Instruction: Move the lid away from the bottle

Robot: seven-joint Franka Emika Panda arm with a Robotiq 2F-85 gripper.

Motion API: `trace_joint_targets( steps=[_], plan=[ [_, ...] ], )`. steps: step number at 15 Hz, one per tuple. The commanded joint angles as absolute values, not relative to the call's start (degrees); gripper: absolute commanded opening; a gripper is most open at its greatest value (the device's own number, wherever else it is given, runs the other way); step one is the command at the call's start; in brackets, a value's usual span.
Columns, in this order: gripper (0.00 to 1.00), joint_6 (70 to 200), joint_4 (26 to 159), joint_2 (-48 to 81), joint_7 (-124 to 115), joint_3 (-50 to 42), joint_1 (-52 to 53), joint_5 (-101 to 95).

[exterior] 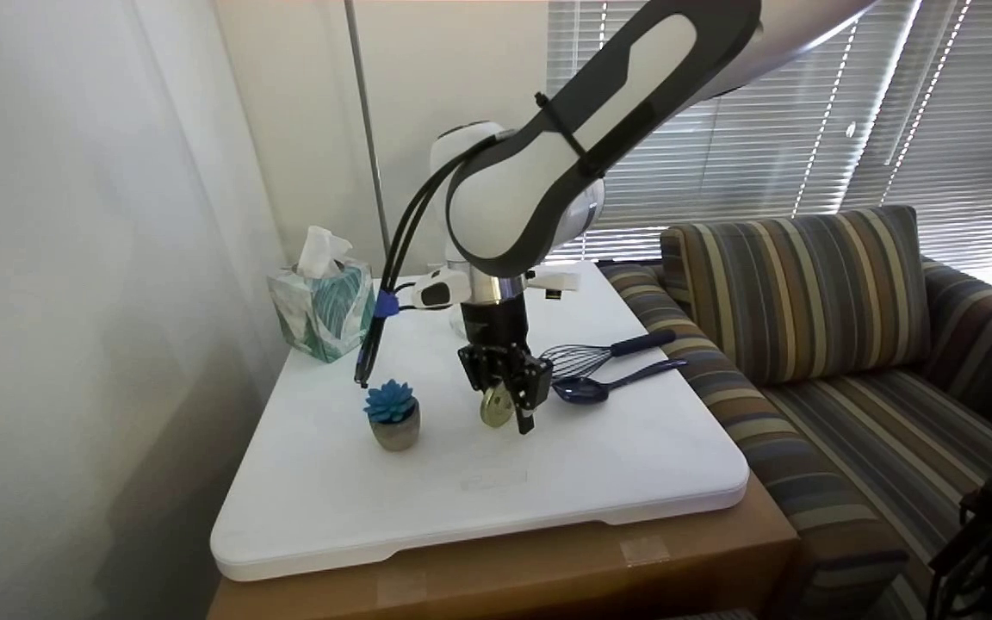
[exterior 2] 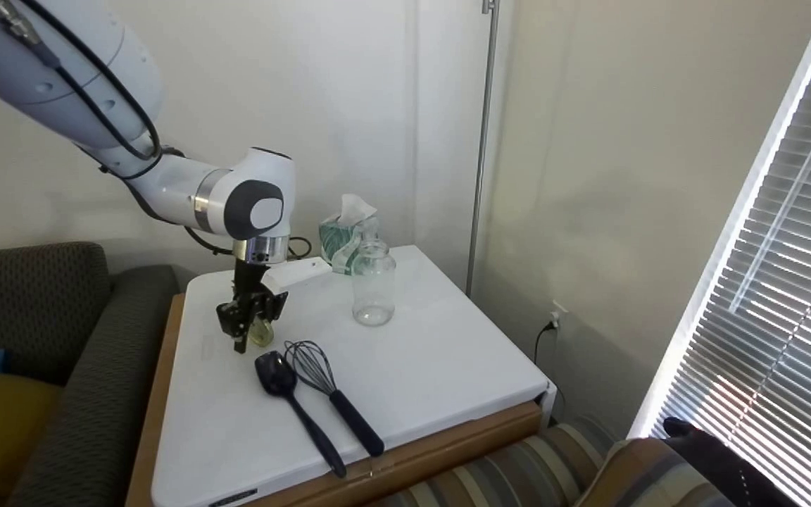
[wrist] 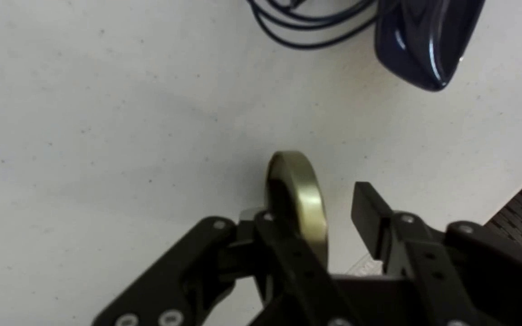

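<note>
Lid (exterior: 497,407) on edge by the gripper (wrist: 314,209), well apart from the bottle (exterior 2: 374,290).
Nearest in an exterior view, the white table (exterior: 332,508) runs bare from its front edge toward the lid, with room also between lid and potted succulent (exterior: 393,415). The gripper's fingers are spread; the lid stands steeply beside one, contact unclear, a gap parting it from the other. In the wrist view its long outline runs up and down, slightly slanted, hollow side turned left. Just beyond lie spoon (exterior: 582,392) and whisk (exterior: 621,346); farther back stands the bottle.
</note>
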State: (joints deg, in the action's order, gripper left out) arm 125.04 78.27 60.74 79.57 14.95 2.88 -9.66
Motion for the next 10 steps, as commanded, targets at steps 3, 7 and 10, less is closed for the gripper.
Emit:
trace_joint_targets(
  steps=[3, 7, 10],
  plan=[
    [0.91, 123.86, 75.86, 62.55, 81.98, 13.15, 4.11, -9.62],
    [0.70, 123.74, 76.17, 62.18, 81.46, 12.00, 4.99, -10.33],
    [0.67, 122.57, 76.85, 61.19, 81.94, 11.63, 5.40, -10.76]
  ],
)
